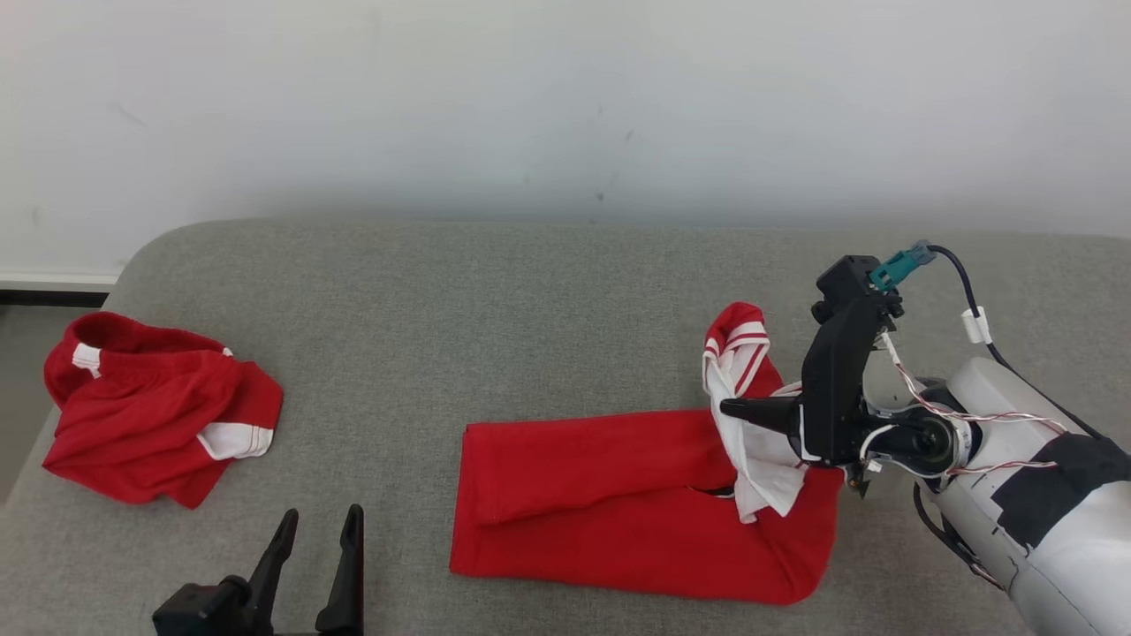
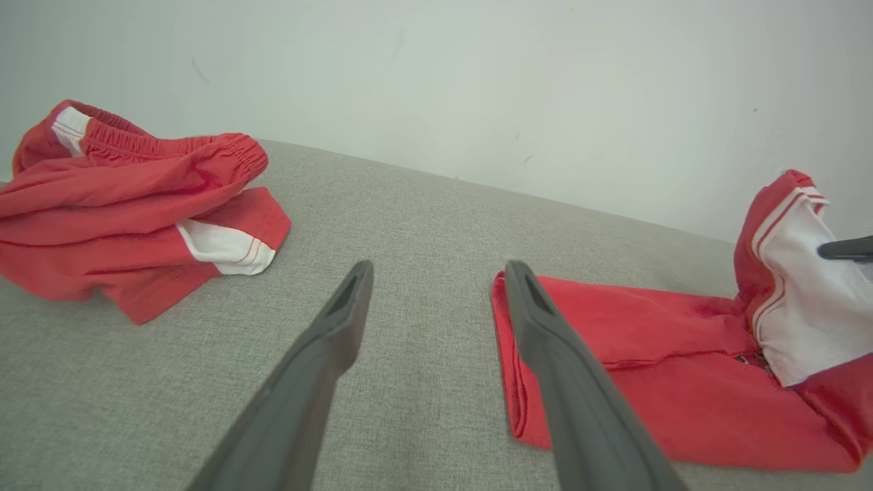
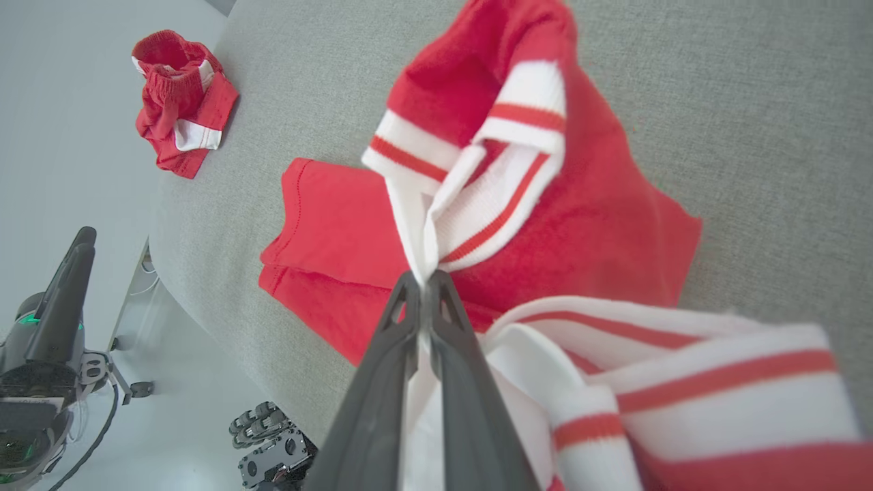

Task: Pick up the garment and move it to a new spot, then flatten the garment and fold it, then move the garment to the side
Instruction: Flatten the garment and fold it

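my right gripper (image 3: 423, 281) is pinched tight on the white striped trim (image 3: 508, 204) of the red garment (image 1: 618, 503), holding that edge up off the grey cushion (image 1: 495, 300). the rest of the cloth lies folded flat, right of centre on the cushion. my left gripper (image 1: 320, 521) hangs near the front edge with its jaws spread wide, to the left of the garment's hem and apart from it. a second red garment (image 1: 150, 415) sits crumpled at the far left, well apart.
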Controlling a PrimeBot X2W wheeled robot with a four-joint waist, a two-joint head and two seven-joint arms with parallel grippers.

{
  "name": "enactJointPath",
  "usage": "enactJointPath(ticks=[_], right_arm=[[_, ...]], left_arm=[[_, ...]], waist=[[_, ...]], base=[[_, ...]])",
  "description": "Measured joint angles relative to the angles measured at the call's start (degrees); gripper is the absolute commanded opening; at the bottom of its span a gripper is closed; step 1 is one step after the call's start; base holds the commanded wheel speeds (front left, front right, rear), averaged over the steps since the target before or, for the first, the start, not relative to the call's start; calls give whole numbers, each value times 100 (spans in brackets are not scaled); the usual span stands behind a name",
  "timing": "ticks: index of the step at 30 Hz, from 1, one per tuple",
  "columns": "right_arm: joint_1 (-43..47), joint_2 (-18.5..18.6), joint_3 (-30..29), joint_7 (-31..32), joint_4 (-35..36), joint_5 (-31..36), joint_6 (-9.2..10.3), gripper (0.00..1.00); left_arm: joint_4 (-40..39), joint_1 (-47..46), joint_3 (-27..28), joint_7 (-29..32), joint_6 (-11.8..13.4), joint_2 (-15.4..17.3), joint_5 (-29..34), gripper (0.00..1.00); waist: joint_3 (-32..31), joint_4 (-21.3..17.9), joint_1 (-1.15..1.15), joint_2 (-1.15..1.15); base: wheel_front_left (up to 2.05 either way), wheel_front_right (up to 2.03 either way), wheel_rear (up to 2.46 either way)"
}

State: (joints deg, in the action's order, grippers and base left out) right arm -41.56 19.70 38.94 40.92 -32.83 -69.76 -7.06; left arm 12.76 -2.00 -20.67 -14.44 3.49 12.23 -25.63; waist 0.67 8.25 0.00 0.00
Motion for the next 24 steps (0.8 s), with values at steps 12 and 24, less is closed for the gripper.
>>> enactJointPath(ticks=[12,24], right_arm=[[-120,-265,118,302,9,-82,0,0],[-249,-682,235,355,-101,-126,34,0]], left_arm=[[277,-219,-78,0,-108,-153,33,100],[430,-347,-88,0,-208,-240,88,100]], waist=[[55,412,0,0],[105,597,0,0]], base=[[0,0,0],[0,0,0]])
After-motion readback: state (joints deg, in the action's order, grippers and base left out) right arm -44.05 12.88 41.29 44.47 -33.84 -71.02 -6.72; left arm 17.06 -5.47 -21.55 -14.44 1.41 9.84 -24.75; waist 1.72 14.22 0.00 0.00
